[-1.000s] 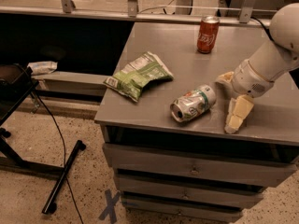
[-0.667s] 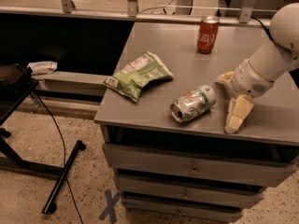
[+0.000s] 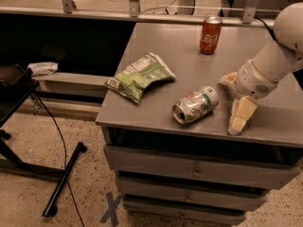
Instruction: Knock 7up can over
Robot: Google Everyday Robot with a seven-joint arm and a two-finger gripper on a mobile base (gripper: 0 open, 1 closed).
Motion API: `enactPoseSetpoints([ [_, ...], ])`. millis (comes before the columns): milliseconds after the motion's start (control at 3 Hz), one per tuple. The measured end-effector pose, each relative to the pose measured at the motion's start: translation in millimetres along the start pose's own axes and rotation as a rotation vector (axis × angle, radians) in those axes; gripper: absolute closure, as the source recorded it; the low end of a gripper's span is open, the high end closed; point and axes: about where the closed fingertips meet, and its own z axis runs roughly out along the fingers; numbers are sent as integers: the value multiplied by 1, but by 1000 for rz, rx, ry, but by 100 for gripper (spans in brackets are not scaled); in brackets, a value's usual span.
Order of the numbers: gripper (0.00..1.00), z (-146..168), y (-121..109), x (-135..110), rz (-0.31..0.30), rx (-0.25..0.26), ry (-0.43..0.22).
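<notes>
Toppled: a white-silver aluminium 7up can [image 3: 195, 105] with green lettering lies on its side near the front edge of a grey metal cabinet top [image 3: 142, 112]. Just to its right, the robot's cream two-finger gripper [image 3: 229, 104] hangs released, fingers spread, grasping nothing. A crumpled green chip bag [image 3: 140, 75] lies to the left, and an orange-red soda can [image 3: 210, 34] stands upright behind.

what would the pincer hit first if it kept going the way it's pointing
Most likely the table top: the pincer, right of the fallen 7up can, points down and leftward with its lower fingertip nearly on the surface. It might graze the can; depth is unclear.
</notes>
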Motion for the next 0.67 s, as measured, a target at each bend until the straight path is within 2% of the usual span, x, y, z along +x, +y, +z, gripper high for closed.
enactPoseSetpoints([
  [333, 0, 0, 0, 0, 0, 0, 0],
  [667, 0, -33, 1, -12, -20, 12, 38],
])
